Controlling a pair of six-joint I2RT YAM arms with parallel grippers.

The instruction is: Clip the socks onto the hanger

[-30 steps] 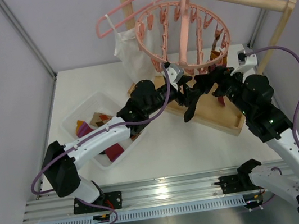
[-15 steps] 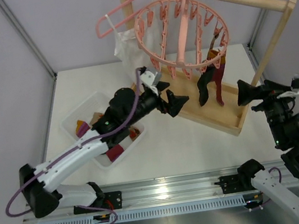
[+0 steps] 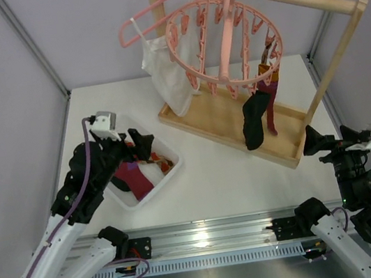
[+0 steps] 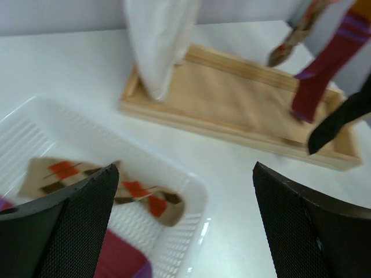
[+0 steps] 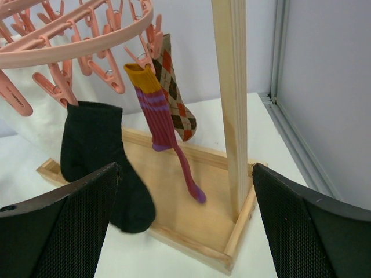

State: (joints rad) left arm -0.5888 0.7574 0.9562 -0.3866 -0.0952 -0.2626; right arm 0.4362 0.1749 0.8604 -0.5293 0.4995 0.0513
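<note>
1. Three socks hang from the clips (image 5: 58, 84) on the right side of the round pink hanger (image 3: 223, 48). They are a black sock (image 5: 95, 150), a striped maroon sock (image 5: 159, 116) and, just behind it, an argyle sock (image 5: 177, 95).
2. More laundry waits in the white bin (image 3: 171, 173) on the bench (image 3: 226, 175), left of the wooden rack (image 5: 232, 87). A second argyle sock (image 4: 139, 191) and a dark red sock (image 4: 116, 260) show plainly, but the full count cannot be told.
3. The left end effector (image 4: 184, 171) hovers above the bin, jaws spread wide, holding nothing.
4. The right end effector (image 5: 185, 168) is raised near the bench's right edge, facing the rack. It is well apart from the hung socks, with its jaws spread wide and empty.
5. The job looks partly done. Many clips stand vacant, and the socks in the bin have yet to be lifted and pinned.
</note>
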